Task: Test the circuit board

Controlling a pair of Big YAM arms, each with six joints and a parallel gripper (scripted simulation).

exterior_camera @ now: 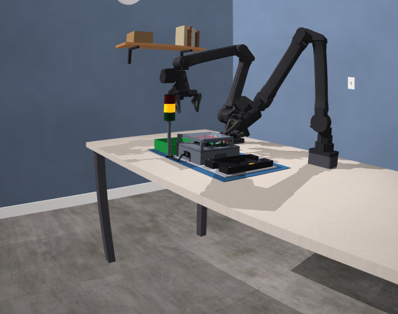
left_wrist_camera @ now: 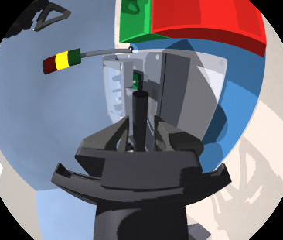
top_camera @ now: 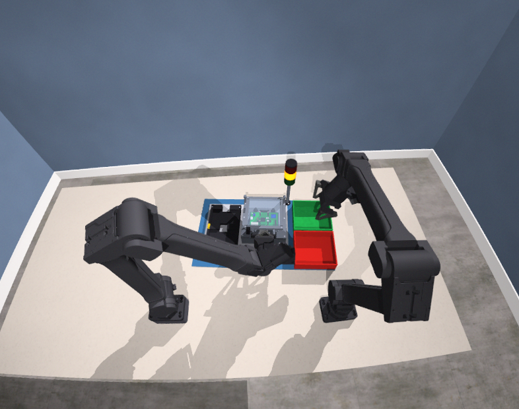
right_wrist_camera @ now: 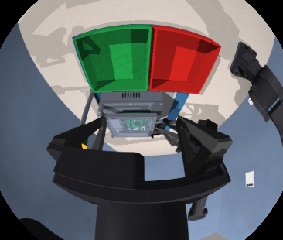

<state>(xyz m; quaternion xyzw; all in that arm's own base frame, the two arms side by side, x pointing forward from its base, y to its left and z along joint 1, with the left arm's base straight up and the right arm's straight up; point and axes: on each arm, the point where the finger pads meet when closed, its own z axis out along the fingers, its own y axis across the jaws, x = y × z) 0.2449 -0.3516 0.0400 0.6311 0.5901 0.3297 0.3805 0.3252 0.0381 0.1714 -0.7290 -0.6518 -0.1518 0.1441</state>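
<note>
with the board (top_camera: 264, 218) (exterior_camera: 214, 144) (left_wrist_camera: 135, 80) (right_wrist_camera: 134, 124) under the lid (top_camera: 264, 203) (exterior_camera: 189, 136) (left_wrist_camera: 114, 93) (right_wrist_camera: 114, 129) and the light (top_camera: 290, 176) (exterior_camera: 169, 107) (left_wrist_camera: 62, 60) (right_wrist_camera: 84, 146) amber, the left hand (top_camera: 264, 235) (exterior_camera: 225, 131) (left_wrist_camera: 141, 119) (right_wrist_camera: 160, 124) — slightly parted around the black bar (left_wrist_camera: 140, 120) — could snag it while backing off; the right hand (top_camera: 317, 206) (exterior_camera: 187, 111) (left_wrist_camera: 52, 17) (right_wrist_camera: 141, 119) hangs wide.

- Table (top_camera: 233, 351) (exterior_camera: 327, 216): pale top, dark legs.
- Blue mat (top_camera: 198, 262) (exterior_camera: 226, 179): lies flat on the tabletop, beneath the tray, tester and bins.
- Arm bases (top_camera: 183, 317) (top_camera: 325, 317) (exterior_camera: 322, 162): seated directly on the tabletop.
</note>
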